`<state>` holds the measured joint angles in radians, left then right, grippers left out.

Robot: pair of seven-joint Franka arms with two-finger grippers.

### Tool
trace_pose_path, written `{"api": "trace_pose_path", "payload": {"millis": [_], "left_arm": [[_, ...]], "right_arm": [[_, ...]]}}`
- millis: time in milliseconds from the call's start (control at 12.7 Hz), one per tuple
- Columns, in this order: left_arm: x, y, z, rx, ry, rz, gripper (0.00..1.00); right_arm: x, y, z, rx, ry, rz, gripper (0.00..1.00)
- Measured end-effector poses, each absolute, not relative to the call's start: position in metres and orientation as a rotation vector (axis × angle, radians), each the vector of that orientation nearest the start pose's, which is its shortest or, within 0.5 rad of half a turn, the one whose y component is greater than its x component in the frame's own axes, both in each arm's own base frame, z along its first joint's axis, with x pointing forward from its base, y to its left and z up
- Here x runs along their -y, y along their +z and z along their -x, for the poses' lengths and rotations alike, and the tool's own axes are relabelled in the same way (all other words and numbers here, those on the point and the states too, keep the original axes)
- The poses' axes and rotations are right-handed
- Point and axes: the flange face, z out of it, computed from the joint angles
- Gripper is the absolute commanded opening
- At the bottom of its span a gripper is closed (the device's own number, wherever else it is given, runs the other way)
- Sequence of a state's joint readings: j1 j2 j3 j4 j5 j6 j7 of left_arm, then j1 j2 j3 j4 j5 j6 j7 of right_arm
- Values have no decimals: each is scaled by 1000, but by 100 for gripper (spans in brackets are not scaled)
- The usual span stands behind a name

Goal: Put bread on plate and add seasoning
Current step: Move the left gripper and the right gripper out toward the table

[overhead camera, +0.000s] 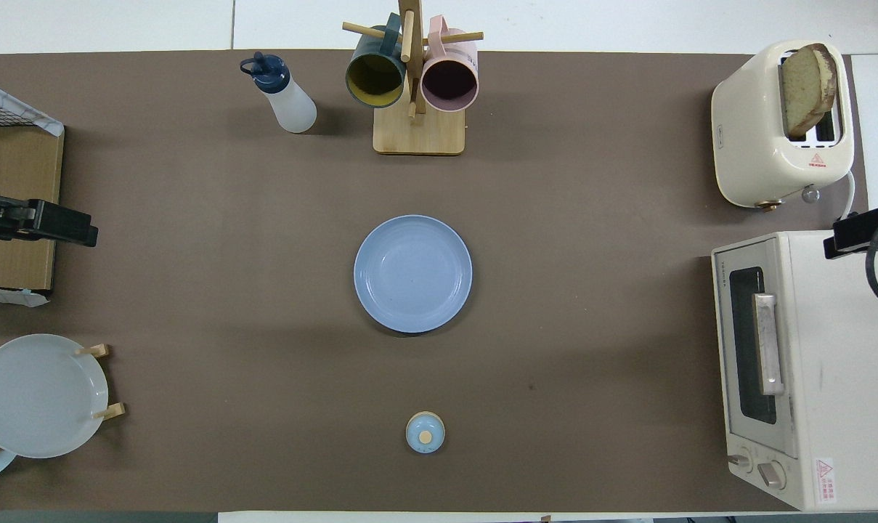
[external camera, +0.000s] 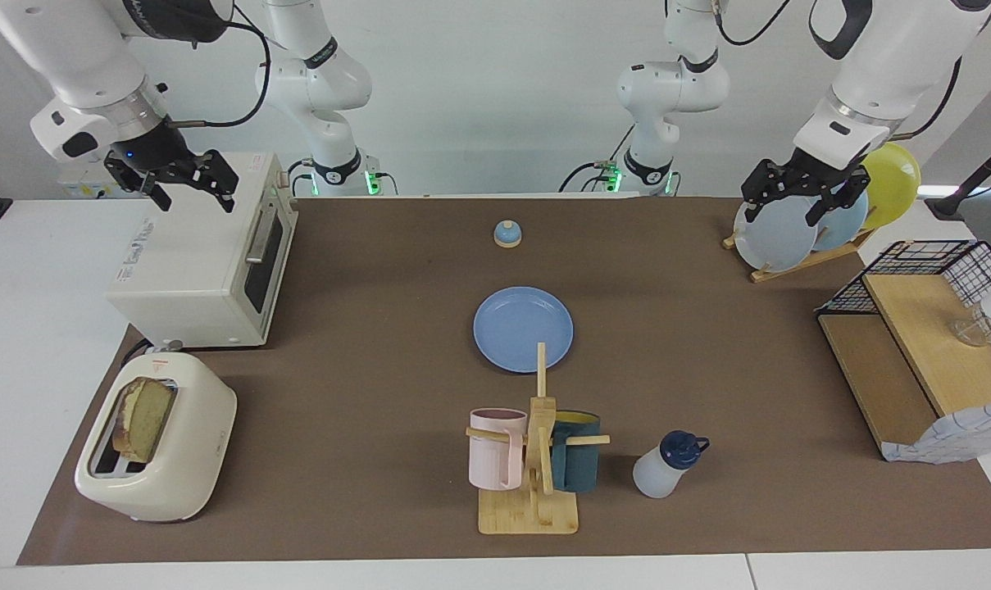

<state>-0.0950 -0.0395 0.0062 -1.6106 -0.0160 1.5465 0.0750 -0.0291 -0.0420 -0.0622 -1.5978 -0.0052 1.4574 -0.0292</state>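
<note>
Bread (external camera: 143, 419) up in the toaster (external camera: 157, 447), plate (external camera: 523, 329) bare mid-table, seasoning (external camera: 667, 465) beside the mug rack (external camera: 536, 459), left tool (external camera: 797, 201) open and empty over the plate rack (external camera: 798, 258), right tool (external camera: 185, 182) open and empty over the oven (external camera: 204, 262).

Two fixed cams, both wide and set well back. Facing cam: high across the table, looking at the robots, arm bases along its top edge. Overhead cam: high over the robots' end, pointing forward and steeply down. Half a turn apart. Both cover the whole brown mat (external camera: 708, 344), with the plate (external camera: 523, 329) near centre in each.
</note>
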Motion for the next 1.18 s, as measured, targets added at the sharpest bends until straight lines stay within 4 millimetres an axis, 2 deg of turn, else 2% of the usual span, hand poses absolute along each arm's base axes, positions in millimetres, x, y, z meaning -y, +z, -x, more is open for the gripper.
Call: {"api": "trace_pose_path", "payload": {"millis": [472,708,865,1022,1101,1180], "left_arm": [[49,625,-537,-257,41,3147,100],[51,624,-537,-263,47,3146,100],[49,622,-536,-245,57,3147,100],[48,617,-535,-234,49,3148,100],[50,612,-536,-239,13,3149,100],[55,606,-538,-250,-38,3148,100]], "right_arm": [[50,627,-529,-99,123,3136,100],[68,635,-547,-102,-134,3147,100],[79,637,-566,-69,-380,3149,100],[78,631,-577,-59,-512,3140,88],[78,628,-584,-56,-581,3133,90],[78,626,-591,-55,-653,3125,100]]}}
